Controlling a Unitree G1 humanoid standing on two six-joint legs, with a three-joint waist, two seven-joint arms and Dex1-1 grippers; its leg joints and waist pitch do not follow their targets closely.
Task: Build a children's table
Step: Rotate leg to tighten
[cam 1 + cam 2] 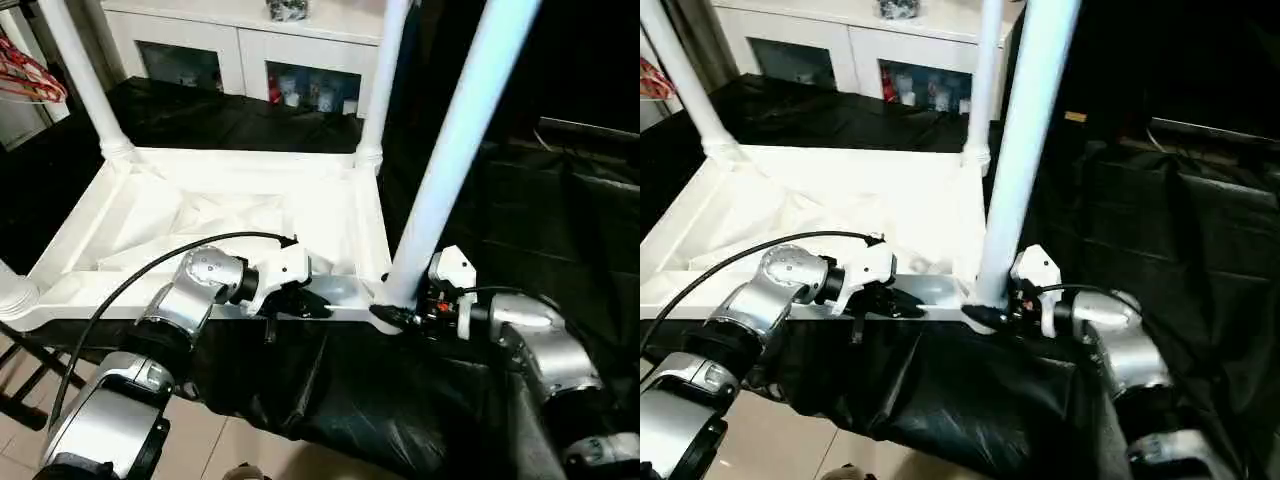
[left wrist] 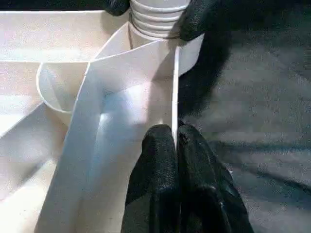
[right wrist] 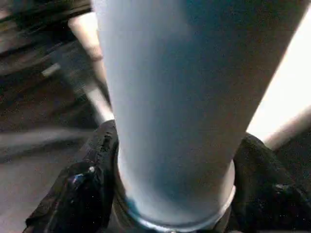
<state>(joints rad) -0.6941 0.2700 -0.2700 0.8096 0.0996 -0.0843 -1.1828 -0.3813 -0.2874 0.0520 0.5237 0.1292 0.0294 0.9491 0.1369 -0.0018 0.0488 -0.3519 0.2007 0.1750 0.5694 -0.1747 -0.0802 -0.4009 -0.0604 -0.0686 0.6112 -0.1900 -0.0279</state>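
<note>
One upturned children's table top point(image 1: 240, 215) carries four upright legs point(image 1: 455, 150), two grippers, left point(image 1: 300, 300) and right point(image 1: 395, 315), and one cabinet point(image 1: 250, 40) behind.

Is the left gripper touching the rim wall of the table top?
Touching. In the left wrist view, the left gripper pinches the thin rim wall of the table top between its two black fingers, with no gap visible.

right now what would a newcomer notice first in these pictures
First the upside-down white table top on the black-covered surface, ribbed underside up, with legs rising from its corner sockets. Nearest stands the tall near-right leg, the right gripper with a black finger on either side of its base. The left gripper pinches the thin near rim beside that corner, in front of the white cabinet.
</note>
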